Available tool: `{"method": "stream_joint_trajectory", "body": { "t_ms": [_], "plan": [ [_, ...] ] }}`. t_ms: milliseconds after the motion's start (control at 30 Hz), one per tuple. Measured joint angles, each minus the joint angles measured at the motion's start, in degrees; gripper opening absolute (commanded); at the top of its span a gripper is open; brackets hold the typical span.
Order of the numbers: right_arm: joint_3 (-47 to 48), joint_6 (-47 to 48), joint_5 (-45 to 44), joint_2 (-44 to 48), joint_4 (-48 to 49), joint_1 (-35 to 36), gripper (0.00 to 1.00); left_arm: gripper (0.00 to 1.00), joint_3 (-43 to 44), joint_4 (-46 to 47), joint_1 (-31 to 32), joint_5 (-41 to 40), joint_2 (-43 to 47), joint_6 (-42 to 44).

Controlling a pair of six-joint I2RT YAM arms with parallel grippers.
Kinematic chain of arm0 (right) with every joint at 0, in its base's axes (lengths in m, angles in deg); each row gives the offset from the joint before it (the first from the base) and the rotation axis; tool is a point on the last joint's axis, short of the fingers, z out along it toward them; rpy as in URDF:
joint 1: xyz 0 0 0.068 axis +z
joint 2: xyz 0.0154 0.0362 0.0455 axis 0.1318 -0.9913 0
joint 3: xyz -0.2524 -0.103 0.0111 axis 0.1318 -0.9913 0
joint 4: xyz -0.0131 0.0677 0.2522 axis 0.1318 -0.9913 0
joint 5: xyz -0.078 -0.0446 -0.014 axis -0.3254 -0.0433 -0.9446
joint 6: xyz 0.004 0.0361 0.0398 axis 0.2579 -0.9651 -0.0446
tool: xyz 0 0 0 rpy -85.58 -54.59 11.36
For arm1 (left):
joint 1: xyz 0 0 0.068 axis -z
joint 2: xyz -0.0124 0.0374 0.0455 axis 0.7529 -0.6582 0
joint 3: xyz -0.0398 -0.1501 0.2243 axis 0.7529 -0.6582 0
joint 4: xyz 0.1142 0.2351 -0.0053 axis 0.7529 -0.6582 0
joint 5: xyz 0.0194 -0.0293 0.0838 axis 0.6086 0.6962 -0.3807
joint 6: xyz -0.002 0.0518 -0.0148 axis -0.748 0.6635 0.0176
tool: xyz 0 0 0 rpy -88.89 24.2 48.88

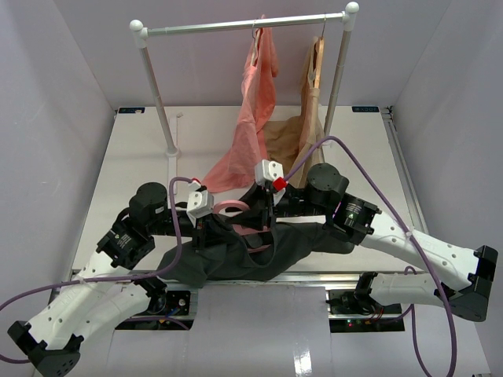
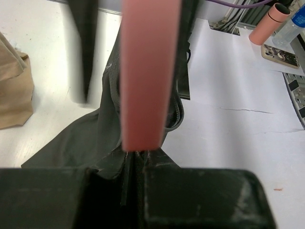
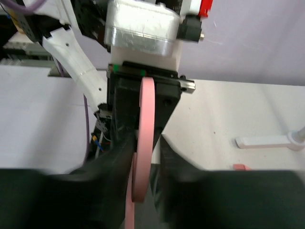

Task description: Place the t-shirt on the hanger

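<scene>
Near edge of the surface, about midway along it. The t-shirt lies in a crumpled band along that edge, between the two arms. Its middle is drawn up toward the tools. The hanger sits above the cloth. Its hook shows on the far side, and a stretch of pink arm is visible in what looks like the neck opening.

Left tool: clamped on the dark shirt. Its wrist view has the pink bar running straight out past closed jaws, with dark fabric bunched at the same spot.

Right tool: points sideways from the far side. Its fingers are apart, one on each side of the pink bar, with a gap to the bar. Blurred in both wrist views.

Key relation: the hanger's long axis runs from the left tool straight toward the right tool, which straddles its free length. The shirt hangs below and nearer the near edge. The right arm is the closer one for pulling fabric over the free hanger arm.

Judged mid-task: neck partly threaded, shoulders not seated.

A salmon-pink garment and a tan garment hang toward the far edge, well apart from the work.
</scene>
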Motion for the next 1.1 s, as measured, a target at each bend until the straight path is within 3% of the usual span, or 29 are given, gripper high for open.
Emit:
{"method": "stream_joint_trajectory", "body": {
  "t_ms": [33,100,267,467,700,1100],
  "plan": [
    [-0.2,-0.9,0.4,0.0,1.1,0.0,0.16,0.01,-0.2,0.4,0.0,0.2,-0.2,0.0],
    [-0.3,-2.4,0.8,-0.1,2.5,0.0,0.08,0.18,-0.5,1.0,0.0,0.3,-0.4,-0.5],
    [-0.5,-5.1,-0.9,0.7,2.3,0.2,0.08,0.36,0.0,0.9,-0.1,-0.3,-0.4,-1.4],
    [-3.3,-5.2,-5.3,9.5,-2.8,0.3,0.08,0.52,9.5,-4.2,-0.1,-6.8,1.4,0.4],
    [-3.5,-4.4,-12.1,18.1,-7.2,0.3,0.08,0.54,16.9,-6.5,-0.1,-16.4,6.0,1.9],
    [-3.7,-4.6,-22.6,25.8,-9.0,0.3,0.08,0.54,7.8,-11.9,-0.1,-28.1,10.2,2.2]
  ]
}}
